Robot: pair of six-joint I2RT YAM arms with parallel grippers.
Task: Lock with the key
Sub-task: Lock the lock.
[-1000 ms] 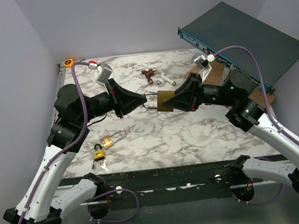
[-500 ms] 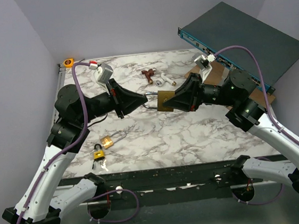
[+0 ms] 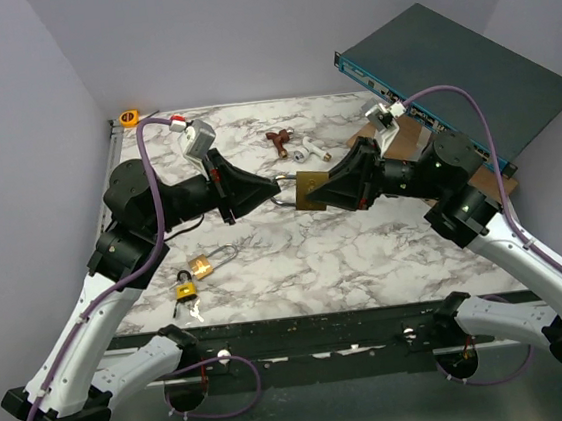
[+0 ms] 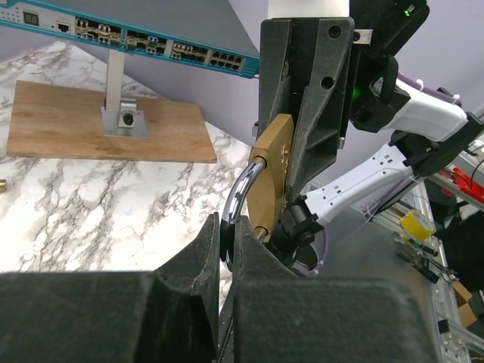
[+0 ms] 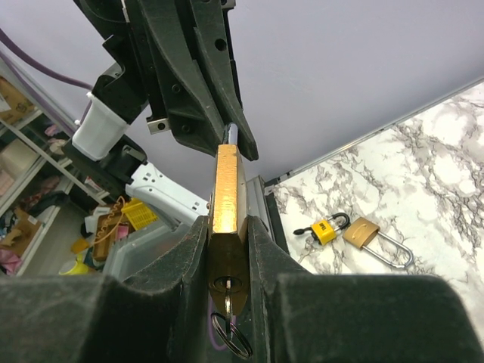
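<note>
Far left, an orange tape measure [image 3: 128, 117] sits at the back corner of the marble surface [image 3: 346, 254]. Near the front edge on that side, a small yellow-and-black padlock [image 3: 185, 289] lies just beside a small brass padlock [image 3: 203, 267], both flat on the marble and well apart from the action.

Now to the middle, and here is the contest. The left hand [image 3: 266, 185] reaches in from the left, raised above the surface, its fingers [image 4: 204, 249] clenched tight on the silvery shackle [image 4: 240, 189] of the large brass padlock [image 3: 309, 189]. The left wrist view shows that curved bar running down into the narrow slit between the pads. The padlock hangs in the air between the two arms, touching nothing but the two hands.

Behind it, at the back of the surface, lie a reddish-brown piece [image 3: 277, 141] and a few white bits [image 3: 305, 151]; too small to tell what they are.

On the other side, the right hand [image 3: 327, 192] clamps the padlock's brass body, one finger pressed on each broad face. From the right wrist view the lock stands edge-on, keyhole end nearest the camera, and there is the key [image 5: 229, 330]. It sits in the keyhole at the bottom of the large brass padlock, with its small ring dangling beneath, low between the right hand's fingers.

Far right, a wooden board [image 3: 409, 135] rests on the surface, with a teal network switch [image 3: 457, 66] propped above it on a stand.
</note>
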